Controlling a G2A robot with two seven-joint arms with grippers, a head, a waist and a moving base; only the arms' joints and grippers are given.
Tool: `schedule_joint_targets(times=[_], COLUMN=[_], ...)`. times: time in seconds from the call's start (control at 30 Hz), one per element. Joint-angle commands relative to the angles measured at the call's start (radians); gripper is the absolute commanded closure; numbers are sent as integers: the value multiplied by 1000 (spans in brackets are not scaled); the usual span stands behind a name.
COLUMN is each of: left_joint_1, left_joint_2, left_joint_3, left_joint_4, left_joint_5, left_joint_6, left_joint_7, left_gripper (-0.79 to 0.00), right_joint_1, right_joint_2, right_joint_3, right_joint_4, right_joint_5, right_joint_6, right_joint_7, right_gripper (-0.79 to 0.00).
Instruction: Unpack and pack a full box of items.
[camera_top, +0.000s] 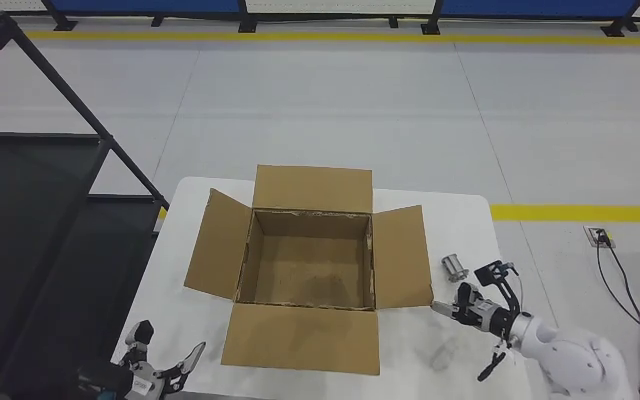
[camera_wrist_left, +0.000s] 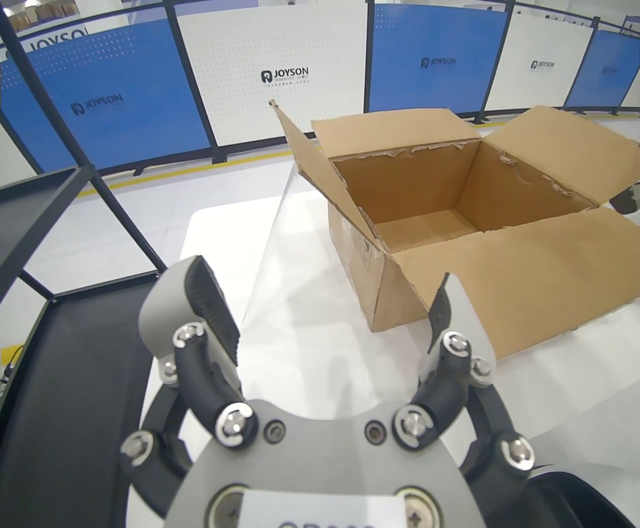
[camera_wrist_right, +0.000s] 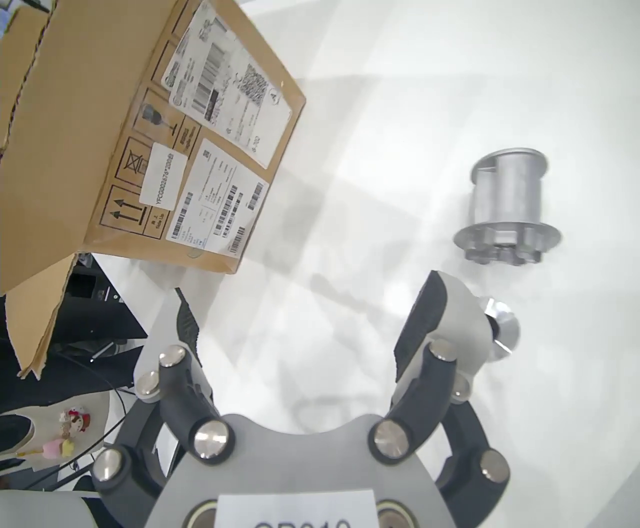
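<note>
1. Top view: an open cardboard box (camera_top: 300, 338) stands in the middle of the white table (camera_top: 440, 215). All four flaps are folded outward and its bare brown bottom shows.
2. At 3 o'clock from the box, just beyond its right flap, a small metal spool-shaped part (camera_top: 455, 267) rests on the table.
3. At about 4 o'clock from the box is the right gripper (camera_top: 466, 292), low over the table and near the metal part, without touching it.
4. In the right wrist view the right gripper (camera_wrist_right: 310, 295) has its fingers spread wide with nothing between them. The metal part (camera_wrist_right: 507, 210) is just beyond one finger, and the box (camera_wrist_right: 165, 165) shows its labelled cardboard on the other side.
5. At about 7 o'clock from the box, near the table's front left corner, is the left gripper (camera_top: 170, 345).
6. In the left wrist view the left gripper (camera_wrist_left: 322, 280) is also spread wide and holds nothing. The box (camera_wrist_left: 380, 295) is ahead of it.
7. At 9 o'clock from the table stands a black metal rack (camera_top: 60, 250).
</note>
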Motion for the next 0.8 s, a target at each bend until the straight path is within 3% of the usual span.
schedule_joint_targets(times=[0.0,0.23,0.37,0.57,0.77], left_joint_1=[6,16,20,22,25], left_joint_2=[0,-1,0,0,1], left_joint_3=[-3,1,6,15,6], left_joint_4=[0,-8,-17,-23,-19], left_joint_5=[-2,9,21,39,33], left_joint_6=[3,9,6,3,5], left_joint_7=[3,7,7,11,15], left_gripper=[-785,-785,-785,-785,-785], right_joint_1=[-10,-89,-134,-57,18], right_joint_2=[1,12,9,2,-2], right_joint_3=[-8,43,53,-27,-83], right_joint_4=[-11,-72,-109,-35,43], right_joint_5=[-30,-118,-202,-269,-311], right_joint_6=[12,52,216,384,453], right_joint_7=[-38,-134,-204,-177,-157], right_gripper=[-785,-785,-785,-785,-779])
